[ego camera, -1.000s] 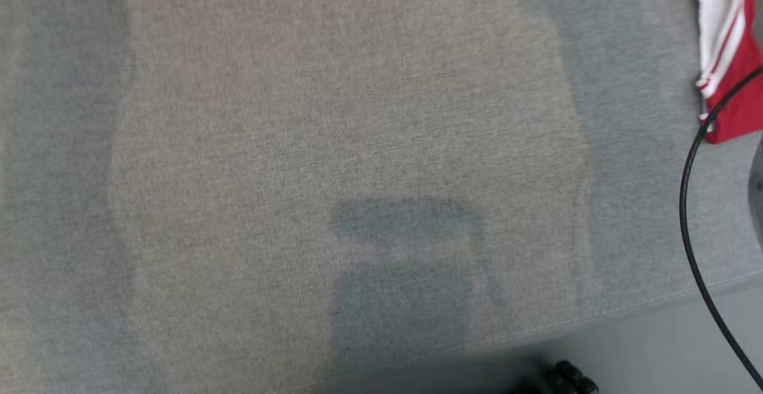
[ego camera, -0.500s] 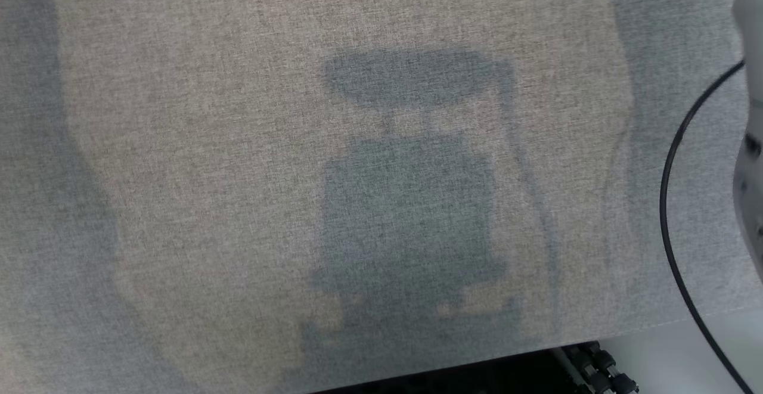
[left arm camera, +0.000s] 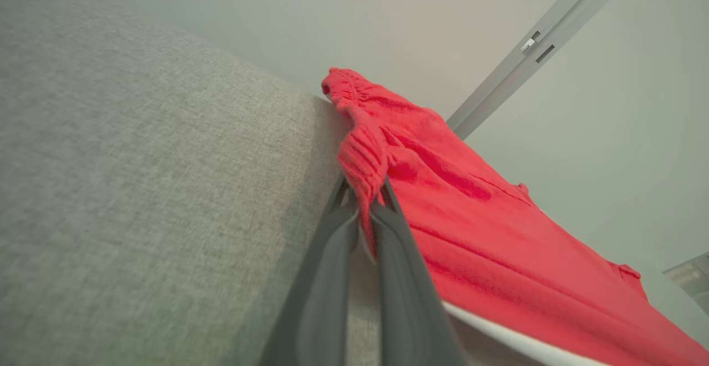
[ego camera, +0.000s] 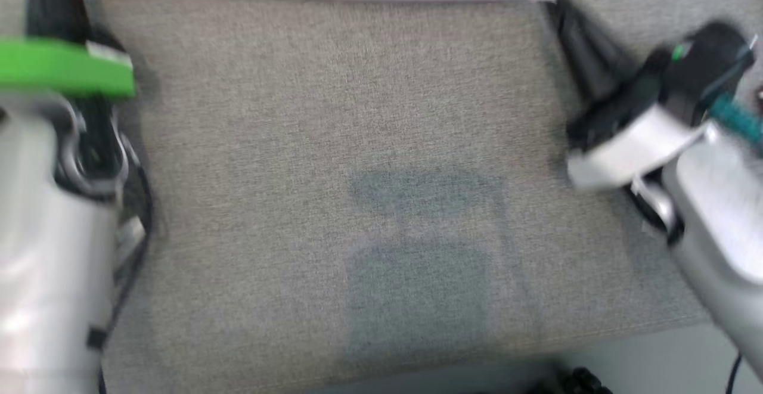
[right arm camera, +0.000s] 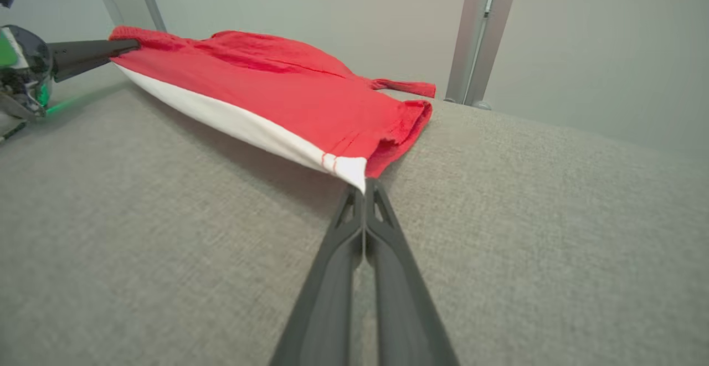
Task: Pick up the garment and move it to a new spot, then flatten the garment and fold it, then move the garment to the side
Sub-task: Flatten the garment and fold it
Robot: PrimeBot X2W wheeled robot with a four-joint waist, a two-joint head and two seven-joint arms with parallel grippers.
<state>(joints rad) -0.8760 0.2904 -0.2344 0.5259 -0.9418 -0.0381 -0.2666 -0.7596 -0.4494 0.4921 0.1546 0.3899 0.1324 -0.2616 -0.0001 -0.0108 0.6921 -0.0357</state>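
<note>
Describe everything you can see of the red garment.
The garment is red, knit-looking cloth with a white band along one edge and ribbed, gathered hems. It is stretched taut between two pinched corners: the left gripper is shut on a ribbed red corner, the right gripper on the white-banded corner. Its near edge is lifted above the grey upholstered surface; the far side seems to rest on it.

On the table, the garment stretches between left claw and right claw.
</note>
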